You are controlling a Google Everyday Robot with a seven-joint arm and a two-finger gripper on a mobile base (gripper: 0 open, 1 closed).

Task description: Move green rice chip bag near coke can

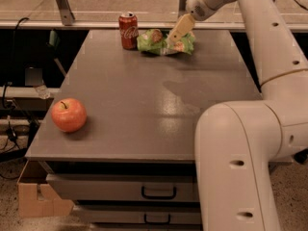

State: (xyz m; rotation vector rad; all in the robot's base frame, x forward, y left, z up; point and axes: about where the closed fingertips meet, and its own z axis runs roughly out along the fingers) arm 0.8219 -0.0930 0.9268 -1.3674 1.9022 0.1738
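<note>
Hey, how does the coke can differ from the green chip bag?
The coke can is red and upright; the green rice chip bag is light green and lies flat. The can is smooth, the bag crumpled. The can stands free; the gripper is at the bag's end away from the can. Both sit close together at the table's far edge.

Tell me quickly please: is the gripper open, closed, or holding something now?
Gripper: at the green rice chip bag, which lies next to the coke can; whether it is open or closed cannot be told.
</note>
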